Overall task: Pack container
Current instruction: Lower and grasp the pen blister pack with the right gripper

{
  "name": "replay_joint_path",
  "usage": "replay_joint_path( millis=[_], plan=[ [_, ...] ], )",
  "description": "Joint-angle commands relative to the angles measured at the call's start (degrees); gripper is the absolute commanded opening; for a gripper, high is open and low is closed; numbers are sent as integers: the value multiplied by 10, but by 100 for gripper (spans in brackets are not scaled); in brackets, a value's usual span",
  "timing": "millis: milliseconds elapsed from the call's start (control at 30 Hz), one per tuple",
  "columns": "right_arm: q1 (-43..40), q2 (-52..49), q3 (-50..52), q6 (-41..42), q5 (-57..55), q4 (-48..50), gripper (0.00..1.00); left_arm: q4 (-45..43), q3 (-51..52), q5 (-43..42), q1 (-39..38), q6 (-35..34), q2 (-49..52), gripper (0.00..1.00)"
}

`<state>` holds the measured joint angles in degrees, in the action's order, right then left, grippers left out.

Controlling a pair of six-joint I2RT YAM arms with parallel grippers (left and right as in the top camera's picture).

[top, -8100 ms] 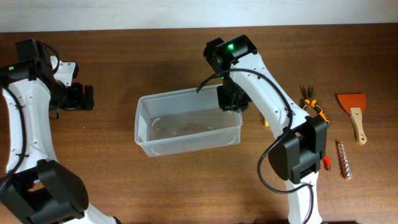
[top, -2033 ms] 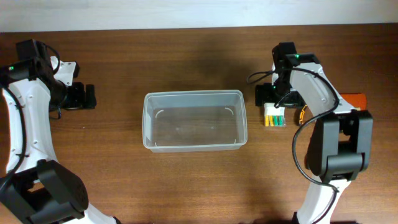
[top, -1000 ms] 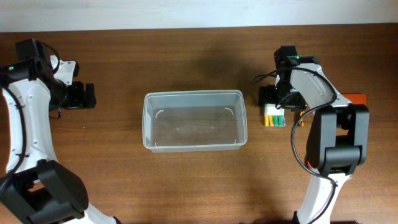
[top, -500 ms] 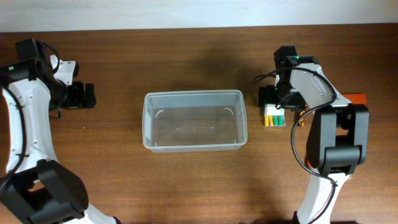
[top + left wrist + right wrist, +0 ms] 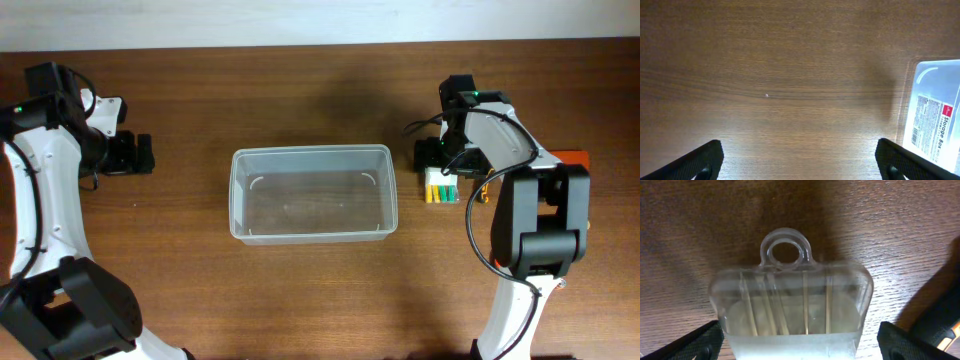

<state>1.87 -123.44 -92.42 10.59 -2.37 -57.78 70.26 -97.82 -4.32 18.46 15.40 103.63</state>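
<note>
And the right gripper (image 5: 801, 347) hangs directly over the small clear plastic case of coloured bits (image 5: 792, 310), its fingers spread to their widest, one on each side, nothing pinched yet. The case lies flat on the brown wooden table (image 5: 300, 80) towards the right edge, near the right end wall of the clear, colourless rectangular plastic tub (image 5: 312, 205), which sits empty at the table's middle. The smart play looks like this: come straight down, keep the case centred, close across its width below the hanging loop, and steer clear of the black-and-orange tool (image 5: 946, 322) close by. Near the left edge, the left gripper (image 5: 801, 162) hovers over bare wood, fingers wide apart, holding nothing.
</note>
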Motion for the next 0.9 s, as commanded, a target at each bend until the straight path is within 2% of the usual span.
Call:
replay_joint_path(
  millis=[0, 533, 633, 767, 867],
  plan=[
    [3, -7, 9, 6, 5, 2, 99, -2, 3, -9, 5, -5, 5, 99],
    [3, -7, 35, 6, 5, 15, 100, -6, 3, -9, 5, -5, 5, 99],
    [3, -7, 34, 7, 5, 15, 94, -7, 3, -9, 5, -5, 5, 99],
    [3, -7, 21, 7, 4, 8, 78, -7, 3, -9, 5, -5, 5, 99],
    [3, -7, 2, 6, 4, -4, 75, -7, 3, -9, 5, -5, 5, 99]
  ],
)
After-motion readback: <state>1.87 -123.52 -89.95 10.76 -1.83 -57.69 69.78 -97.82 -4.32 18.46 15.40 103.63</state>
